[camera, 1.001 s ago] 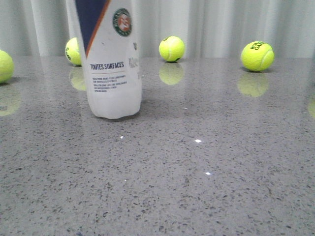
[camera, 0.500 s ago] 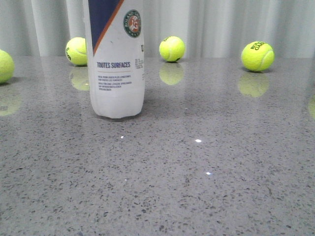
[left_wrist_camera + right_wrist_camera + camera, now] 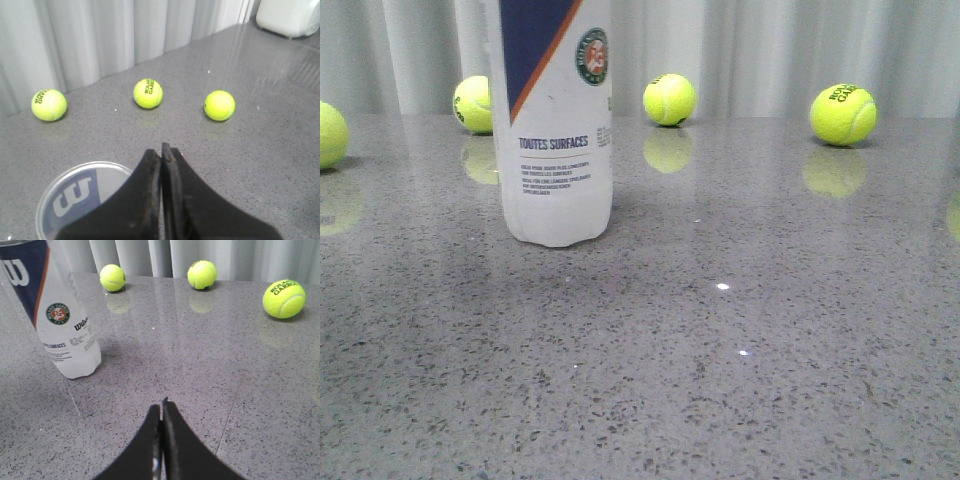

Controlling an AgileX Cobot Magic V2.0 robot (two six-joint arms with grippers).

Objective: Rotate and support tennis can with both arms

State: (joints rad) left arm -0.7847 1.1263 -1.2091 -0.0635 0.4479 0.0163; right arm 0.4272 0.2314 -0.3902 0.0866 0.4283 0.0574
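With both my left end effector (image 3: 161, 150) and right end effector (image 3: 162, 407) pressed together and gripping nothing, the upright tennis can (image 3: 553, 130) stood unsupported on the tabletop (image 3: 770, 330), so any clumsy nudge could have toppled it.

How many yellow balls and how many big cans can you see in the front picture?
yellow tennis balls: 4
tennis can: 1
Total: 5

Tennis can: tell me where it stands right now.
Front view: the tennis can stands upright, left of centre on the grey table, in front of a tennis ball.
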